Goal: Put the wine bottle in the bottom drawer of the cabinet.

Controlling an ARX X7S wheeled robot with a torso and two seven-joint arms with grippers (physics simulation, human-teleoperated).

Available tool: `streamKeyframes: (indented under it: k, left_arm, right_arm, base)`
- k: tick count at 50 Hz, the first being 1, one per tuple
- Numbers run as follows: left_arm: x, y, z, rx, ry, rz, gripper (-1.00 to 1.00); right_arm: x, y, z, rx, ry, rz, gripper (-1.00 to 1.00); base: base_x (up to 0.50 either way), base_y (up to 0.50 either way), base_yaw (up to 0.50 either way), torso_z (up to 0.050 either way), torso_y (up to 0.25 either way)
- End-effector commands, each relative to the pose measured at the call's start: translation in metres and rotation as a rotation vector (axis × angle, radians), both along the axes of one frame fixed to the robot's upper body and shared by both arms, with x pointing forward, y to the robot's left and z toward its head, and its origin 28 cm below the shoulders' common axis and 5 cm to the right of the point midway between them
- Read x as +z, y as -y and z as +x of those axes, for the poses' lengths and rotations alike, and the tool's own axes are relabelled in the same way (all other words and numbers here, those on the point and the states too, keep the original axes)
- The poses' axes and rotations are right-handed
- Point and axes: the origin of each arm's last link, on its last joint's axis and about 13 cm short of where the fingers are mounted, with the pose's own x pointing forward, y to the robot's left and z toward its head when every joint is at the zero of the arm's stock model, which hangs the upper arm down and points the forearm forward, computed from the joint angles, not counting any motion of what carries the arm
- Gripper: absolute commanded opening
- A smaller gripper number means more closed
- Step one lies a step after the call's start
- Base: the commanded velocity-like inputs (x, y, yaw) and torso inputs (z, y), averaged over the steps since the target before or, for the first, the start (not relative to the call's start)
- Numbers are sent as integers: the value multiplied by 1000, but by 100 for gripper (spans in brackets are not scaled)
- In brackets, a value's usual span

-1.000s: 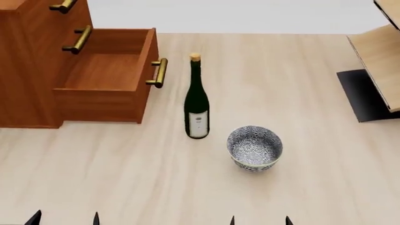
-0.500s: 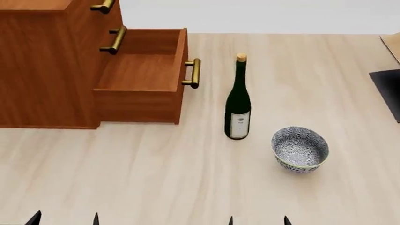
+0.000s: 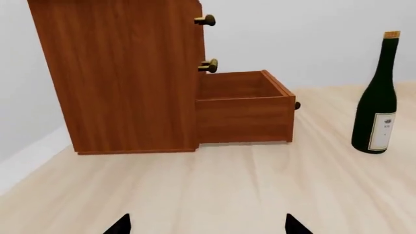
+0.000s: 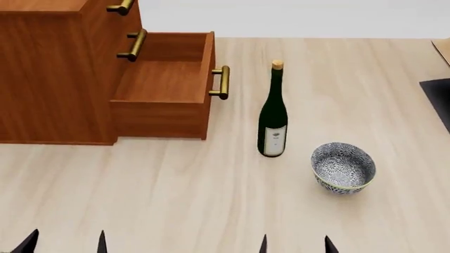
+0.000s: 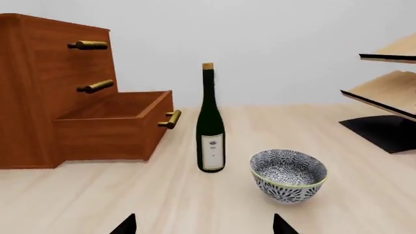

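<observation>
The dark green wine bottle [image 4: 273, 118] stands upright on the table, right of the cabinet; it also shows in the left wrist view [image 3: 378, 107] and the right wrist view [image 5: 210, 129]. The reddish-brown cabinet [image 4: 49, 68] stands at the left. Its bottom drawer [image 4: 165, 87] is pulled open and empty, brass handle [image 4: 221, 83] toward the bottle. My left gripper [image 4: 65, 243] and right gripper [image 4: 295, 245] are open and empty at the near table edge, well short of the bottle; only the fingertips show.
A patterned blue-white bowl [image 4: 343, 168] sits right of and nearer than the bottle. A pale wood rack on a black base [image 5: 390, 112] stands at the far right. The two upper drawers [image 4: 126, 26] are shut.
The view has shifted a little further: cabinet, bottle and bowl slid slightly right in the head view. The gripper tips rose a bit at the bottom edge. Nothing on the table moved.
</observation>
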Motion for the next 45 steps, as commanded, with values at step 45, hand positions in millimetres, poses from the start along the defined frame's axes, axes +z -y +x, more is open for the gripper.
streamKeyframes:
  k: [45]
  left_arm:
    - [173, -10, -66, -70, 105, 17, 100]
  right_arm:
    - [153, 16, -52, -23, 249, -67, 100]
  base:
    - [0, 0, 0, 0, 0]
